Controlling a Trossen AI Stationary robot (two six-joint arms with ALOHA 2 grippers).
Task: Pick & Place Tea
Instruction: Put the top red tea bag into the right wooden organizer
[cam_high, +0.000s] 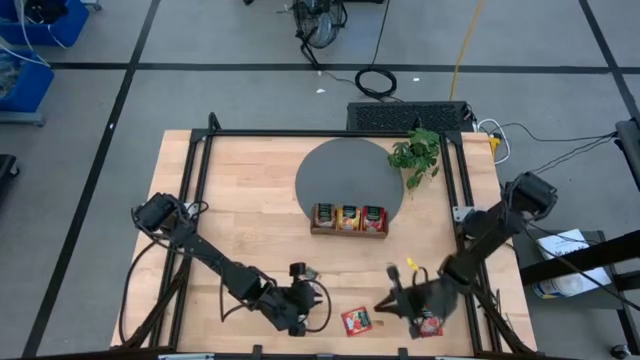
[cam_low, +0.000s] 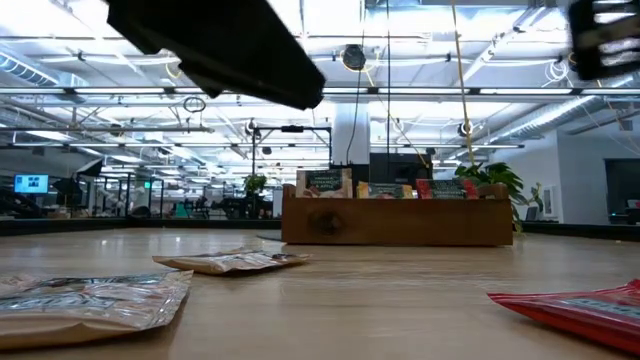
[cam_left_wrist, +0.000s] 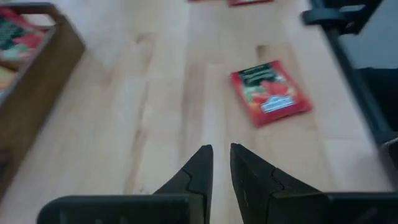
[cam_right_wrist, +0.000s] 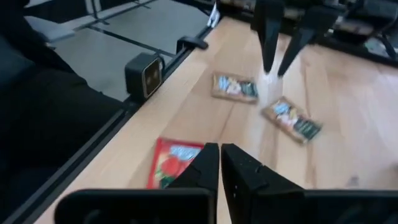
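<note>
Tea sachets stand in the three slots of a wooden tray (cam_high: 348, 231) (cam_low: 400, 225) at the table's middle. One red sachet (cam_high: 356, 320) (cam_left_wrist: 270, 93) (cam_right_wrist: 171, 163) lies flat near the front edge, between my two grippers. Two beige-green sachets (cam_right_wrist: 235, 87) (cam_right_wrist: 292, 121) (cam_low: 232, 262) lie flat close to my left gripper. Another red sachet (cam_high: 428, 325) lies under my right arm. My left gripper (cam_high: 312, 318) (cam_left_wrist: 221, 152) points toward the table's right, with a narrow gap and nothing in it. My right gripper (cam_high: 385, 303) (cam_right_wrist: 219, 149) faces it, shut and empty, just short of the red sachet.
The tray stands on the near rim of a grey round mat (cam_high: 340, 165). A small green plant (cam_high: 418, 155) is at the back right. A black rail (cam_right_wrist: 155, 68) runs along the table's front edge. Bare wood lies between tray and loose sachets.
</note>
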